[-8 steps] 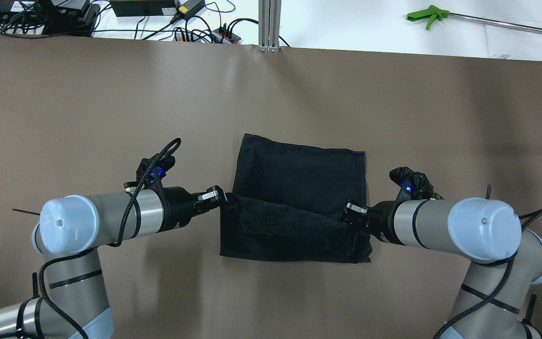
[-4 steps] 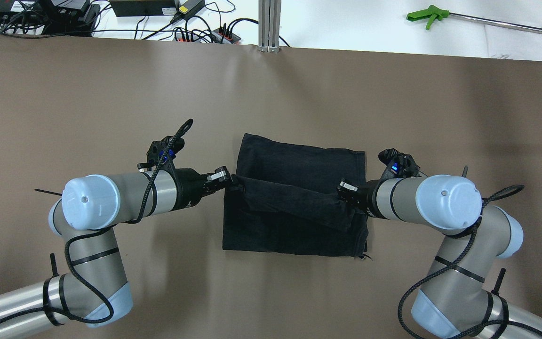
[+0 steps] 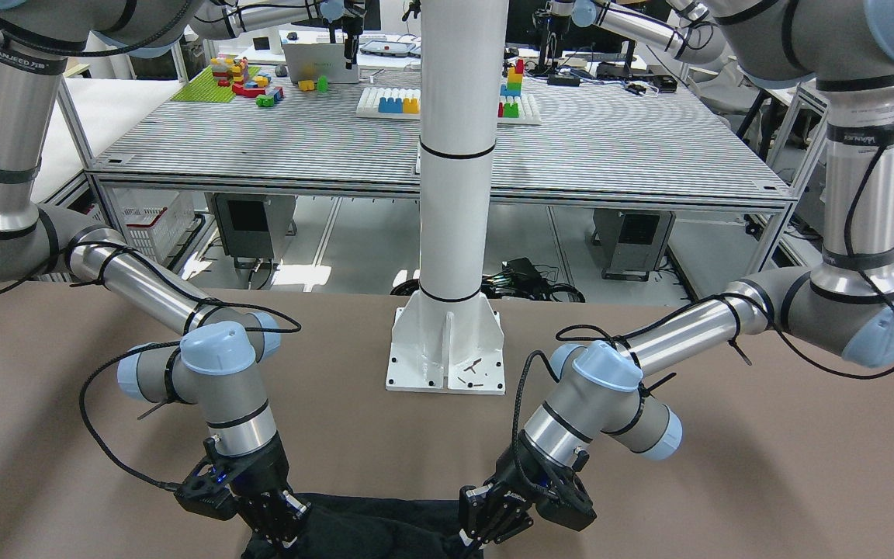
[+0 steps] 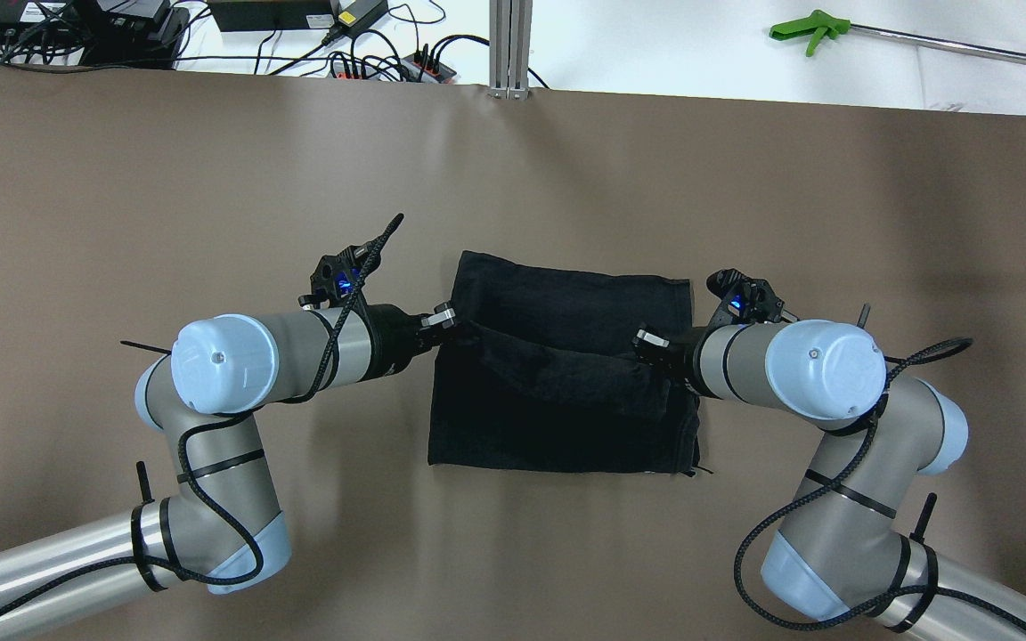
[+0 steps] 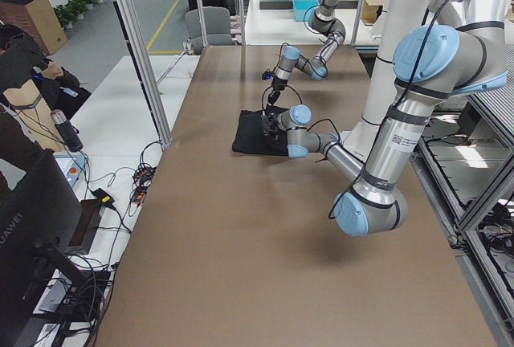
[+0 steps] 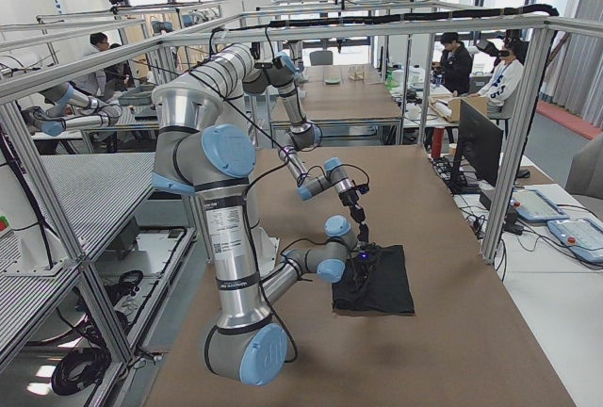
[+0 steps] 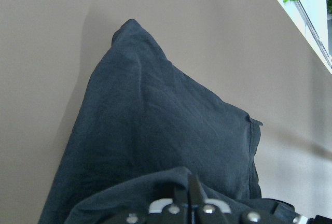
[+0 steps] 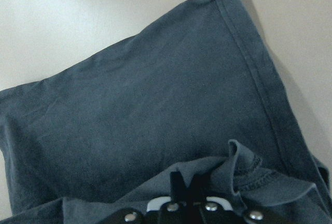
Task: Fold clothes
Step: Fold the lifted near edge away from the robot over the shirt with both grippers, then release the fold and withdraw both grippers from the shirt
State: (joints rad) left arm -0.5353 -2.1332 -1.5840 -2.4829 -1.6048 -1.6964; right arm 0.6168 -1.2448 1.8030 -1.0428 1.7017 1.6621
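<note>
Clothes [image 4: 557, 427] black, half-folded | left end effector [image 4: 453, 321] pinching one edge | right end effector [image 4: 641, 341] pinching the other | monitor [image 5: 36, 226] reads HUAWEI

Matt black cloth garment [image 4: 566, 427]

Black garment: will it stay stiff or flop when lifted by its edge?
Probably floppy: the lifted fold of the black garment wrinkles and droops between the left gripper and right gripper. Likely light, as two small pinches carry it.
</note>
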